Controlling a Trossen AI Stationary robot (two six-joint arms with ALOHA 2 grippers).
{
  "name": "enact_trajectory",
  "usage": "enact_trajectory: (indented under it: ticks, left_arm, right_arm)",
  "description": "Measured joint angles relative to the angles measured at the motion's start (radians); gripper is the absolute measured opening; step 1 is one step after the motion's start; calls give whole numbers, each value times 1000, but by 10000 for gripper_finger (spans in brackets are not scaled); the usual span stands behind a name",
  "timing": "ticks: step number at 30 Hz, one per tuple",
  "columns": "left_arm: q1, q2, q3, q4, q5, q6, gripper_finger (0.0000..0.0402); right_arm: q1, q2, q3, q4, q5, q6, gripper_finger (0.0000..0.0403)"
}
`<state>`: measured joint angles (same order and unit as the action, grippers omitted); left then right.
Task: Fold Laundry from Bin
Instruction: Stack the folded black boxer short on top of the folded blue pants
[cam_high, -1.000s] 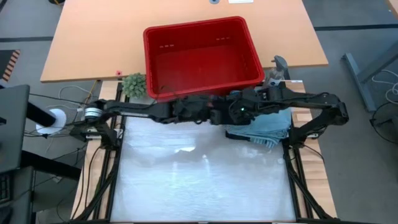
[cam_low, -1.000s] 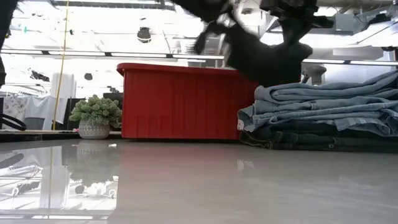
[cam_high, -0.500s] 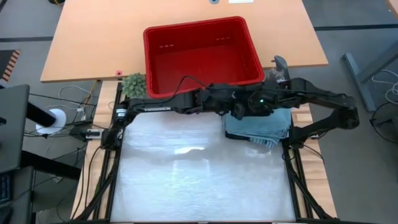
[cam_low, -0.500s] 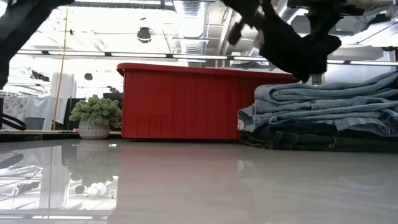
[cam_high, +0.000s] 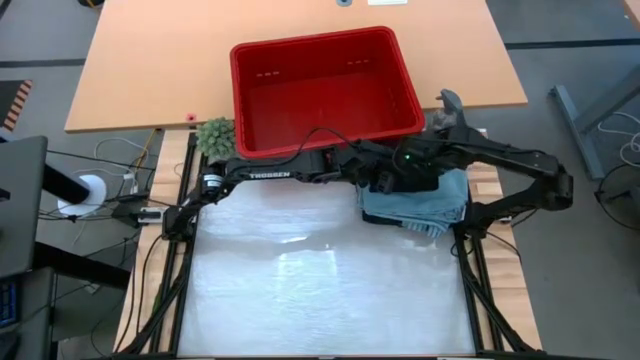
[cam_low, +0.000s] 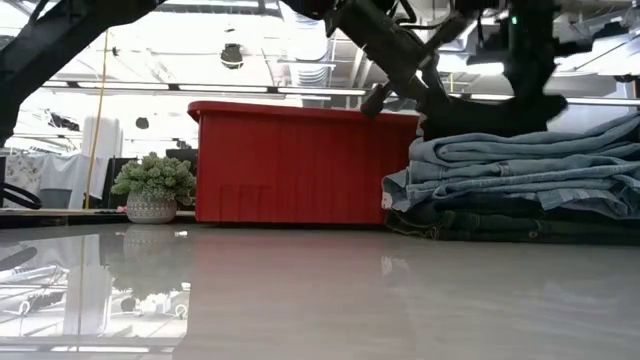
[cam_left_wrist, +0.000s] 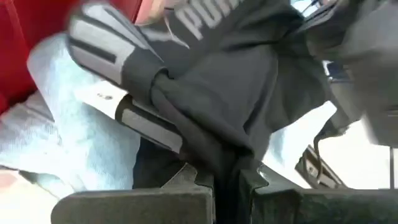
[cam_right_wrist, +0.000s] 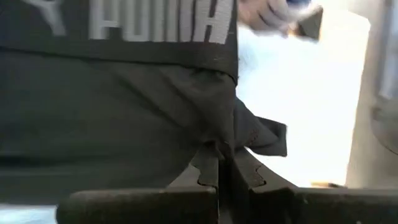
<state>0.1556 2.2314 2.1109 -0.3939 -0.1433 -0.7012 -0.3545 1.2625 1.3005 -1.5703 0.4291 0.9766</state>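
Two tools pinch one folded black cloth garment (cam_high: 400, 178) above the light blue denim stack (cam_high: 420, 203).
Lower your left tool (cam_left_wrist: 227, 180) and right tool (cam_right_wrist: 226, 165) evenly, square it on the stack beside the red plastic bin (cam_high: 322, 90), then release.

White block letters reading "PUMA" run along the waistband of the black garment (cam_right_wrist: 118, 87) in the right wrist view, with part of the leaping-cat logo at about 10 o'clock. The left wrist view shows "PUM" on the same waistband. "TROSSEN" is printed on the left arm (cam_high: 270, 175).
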Motion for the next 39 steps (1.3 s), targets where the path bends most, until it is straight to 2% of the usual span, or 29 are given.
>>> enact_trajectory:
  ticks: [5,8,14,20,25,30,34,39]
  left_arm:
    - [-2,-2,-12,-22,-2,-15,0]
    - [-6,-2,-25,-31,-18,8,12]
    - [0,-4,-25,19,53,131,88]
    - [30,-4,-25,3,93,128,173]
    - [69,-26,-11,-61,110,145,212]
    - [94,-59,67,-121,119,233,217]
    - [99,-67,138,-258,79,350,218]
    - [98,-152,140,-313,101,445,218]
  right_arm:
    - [-32,1,-105,1,-13,19,31]
    - [-41,3,-129,9,-14,4,55]
    - [-45,2,-133,5,1,-15,113]
    - [-77,-8,-133,-2,-7,-48,176]
    - [-78,-54,-90,5,23,-81,205]
    - [-68,-133,-26,73,41,-96,201]
    - [1,-223,-36,320,66,-145,179]
    - [181,-333,-184,680,262,-173,112]
